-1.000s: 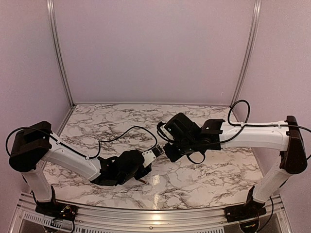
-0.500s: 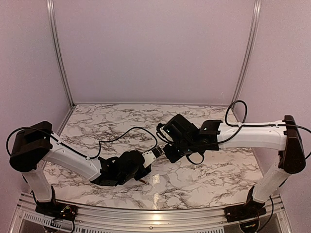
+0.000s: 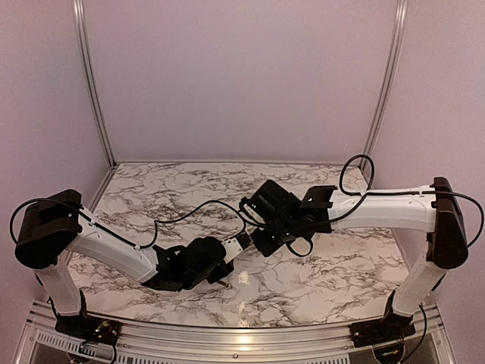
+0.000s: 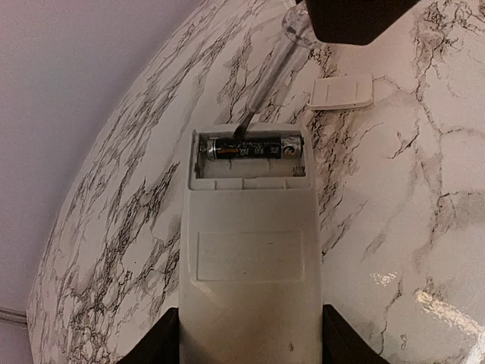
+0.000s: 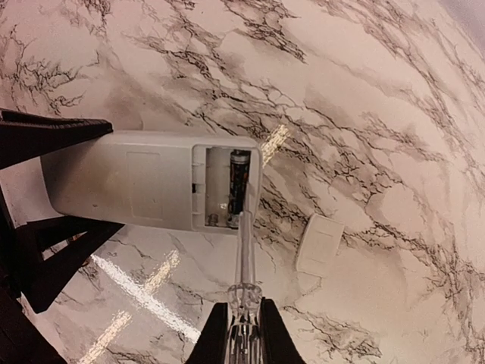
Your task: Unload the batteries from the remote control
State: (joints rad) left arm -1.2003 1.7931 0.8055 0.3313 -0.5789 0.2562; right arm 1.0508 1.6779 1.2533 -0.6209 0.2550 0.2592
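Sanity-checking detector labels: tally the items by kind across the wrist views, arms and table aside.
remote: 1
battery, in the open bay: 1
cover, lying on the table: 1
tool, tip at the bay: 1
Total: 4

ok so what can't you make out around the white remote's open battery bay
Second battery: the white flat remote control shows one dark gold-ended battery; the slot beside it is empty in both wrist views.
Tip of the clear-handled tool: too small to tell if it touches the battery.
Top view: the battery is too small to see.
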